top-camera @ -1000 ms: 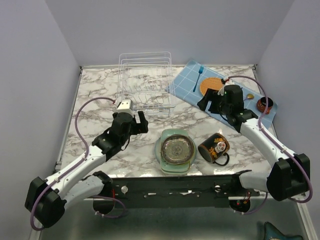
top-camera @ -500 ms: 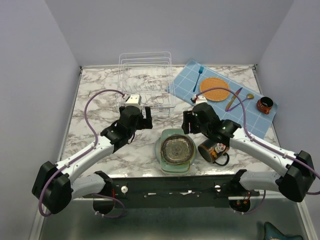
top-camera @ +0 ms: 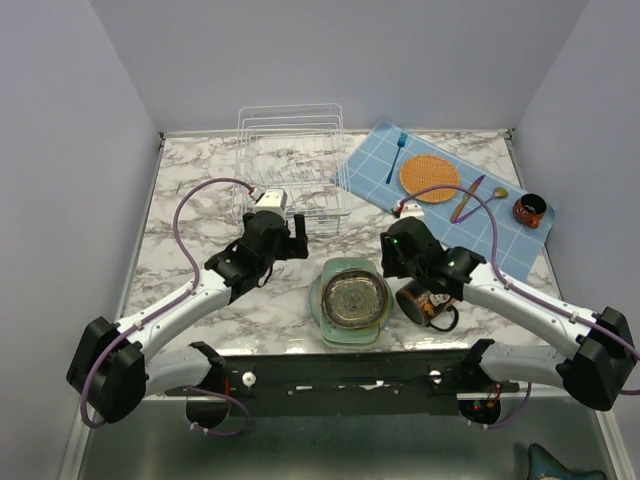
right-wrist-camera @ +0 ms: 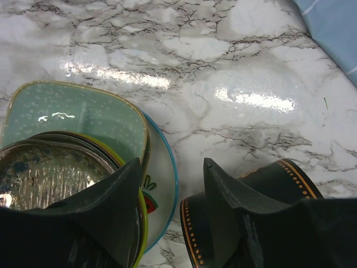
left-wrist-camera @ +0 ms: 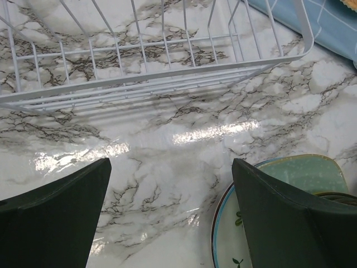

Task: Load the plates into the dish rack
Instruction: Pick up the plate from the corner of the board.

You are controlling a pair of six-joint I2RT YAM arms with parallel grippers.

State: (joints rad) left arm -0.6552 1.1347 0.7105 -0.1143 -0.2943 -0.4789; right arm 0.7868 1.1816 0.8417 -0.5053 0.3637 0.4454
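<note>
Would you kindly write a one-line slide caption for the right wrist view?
Right gripper, jaws apart, above the marble table between the stacked plates and the black mug.

Black mug lies sideways; orange mat rests on blue cloth.

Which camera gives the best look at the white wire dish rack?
The top external view: the whole dish rack shows there. The left wrist view catches only part of its near side and floor wires; the right wrist view shows none of it.
</note>
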